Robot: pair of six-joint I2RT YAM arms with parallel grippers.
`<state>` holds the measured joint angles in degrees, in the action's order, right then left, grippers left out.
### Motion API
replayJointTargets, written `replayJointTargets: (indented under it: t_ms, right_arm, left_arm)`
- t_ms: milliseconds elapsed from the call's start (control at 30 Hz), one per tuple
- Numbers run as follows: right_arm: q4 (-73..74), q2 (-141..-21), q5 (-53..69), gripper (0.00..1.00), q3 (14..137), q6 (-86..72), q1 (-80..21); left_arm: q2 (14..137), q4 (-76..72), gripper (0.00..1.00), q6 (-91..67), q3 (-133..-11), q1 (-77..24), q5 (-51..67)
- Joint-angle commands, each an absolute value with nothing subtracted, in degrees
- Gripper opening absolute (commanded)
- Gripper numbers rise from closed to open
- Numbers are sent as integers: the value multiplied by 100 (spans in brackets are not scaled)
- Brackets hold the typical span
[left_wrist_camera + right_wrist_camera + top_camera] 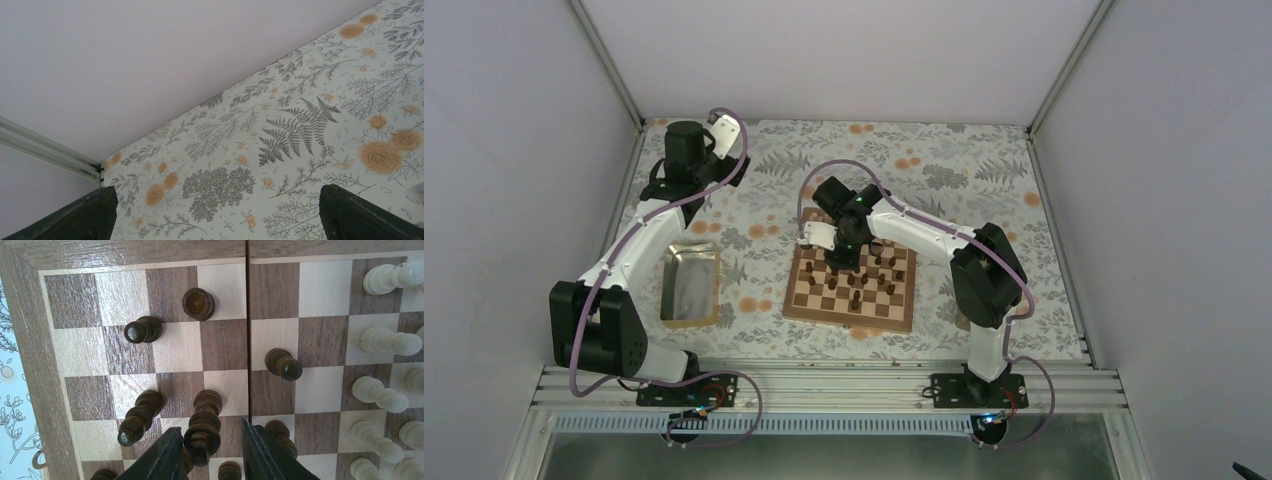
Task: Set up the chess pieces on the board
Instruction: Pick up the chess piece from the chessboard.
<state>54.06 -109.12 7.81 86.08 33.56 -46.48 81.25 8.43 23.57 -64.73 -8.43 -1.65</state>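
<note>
The board lies mid-table with dark chess pieces scattered on it. My right gripper hangs low over its far left part. In the right wrist view the gripper is open, its fingers either side of a tall dark piece that stands on the board; the left finger is close to it, the right finger stands apart. Other dark pieces stand or lie around, and pale pieces stand along the right edge. My left gripper is open and empty over the flowered cloth at the back left.
A rectangular metal tray lies left of the board, beside the left arm. The enclosure walls close in the back and sides; the back-left corner post shows in the left wrist view.
</note>
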Motion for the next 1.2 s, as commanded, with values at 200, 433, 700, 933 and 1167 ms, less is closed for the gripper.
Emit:
replayJointTargets:
  t_ms: [200, 433, 700, 933, 1167]
  right_arm:
    - [5387, -10978, 834, 27, 8544, 3317, -4663]
    - [5388, -10991, 856, 12, 8593, 3313, -4663]
    - [5562, -10636, 767, 5, 8717, 3245, -4660]
    - [5779, -10258, 736, 4, 8750, 3176, -4675]
    - [5871, -10005, 761, 4, 8748, 3107, -4675]
  left_arm:
    - [7989, 721, 100, 2408, -6435, -804, -38]
    - [7976, 725, 100, 2404, -6456, -801, -11]
    - [7972, 738, 100, 2395, -6478, -801, -16]
    - [7956, 737, 100, 2391, -6481, -798, -26]
    - [7945, 745, 100, 2382, -6496, -798, -25]
